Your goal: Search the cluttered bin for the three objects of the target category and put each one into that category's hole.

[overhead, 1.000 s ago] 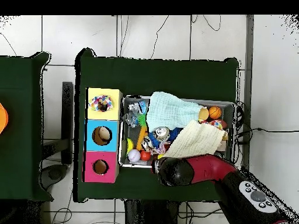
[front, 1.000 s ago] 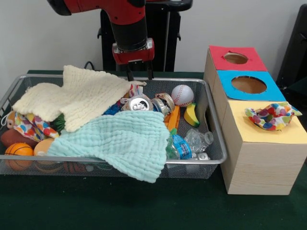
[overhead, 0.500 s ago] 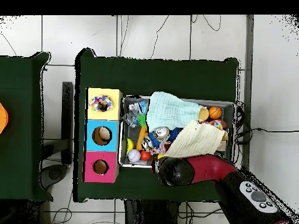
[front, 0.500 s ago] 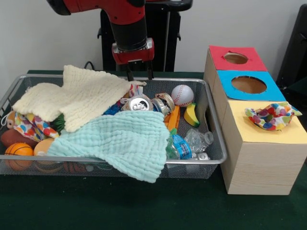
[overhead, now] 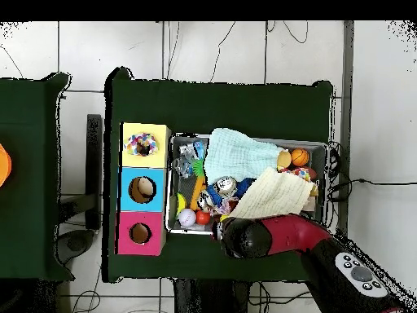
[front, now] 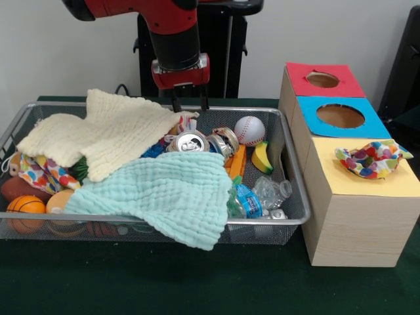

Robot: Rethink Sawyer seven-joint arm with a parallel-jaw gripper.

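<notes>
Inside, the wire bin (front: 289, 164) holds cloths, cans and balls beneath the empty, spread gripper (front: 189, 105).

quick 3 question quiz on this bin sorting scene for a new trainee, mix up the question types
1. True or false: the baseball lies outside the wire bin.
2. Multiple choice: what sits on the yellow box top? A) a soda can B) a multicoloured spotted cloth C) a banana toy
3. Short answer: which cloth hangs over the bin's near rim in the front view?

Key
1. False: it lies inside the bin, next to the banana toy.
2. B: the spotted cloth lies over that box's hole.
3. The mint green cloth; the cream cloth lies farther back, near the gripper.
</notes>
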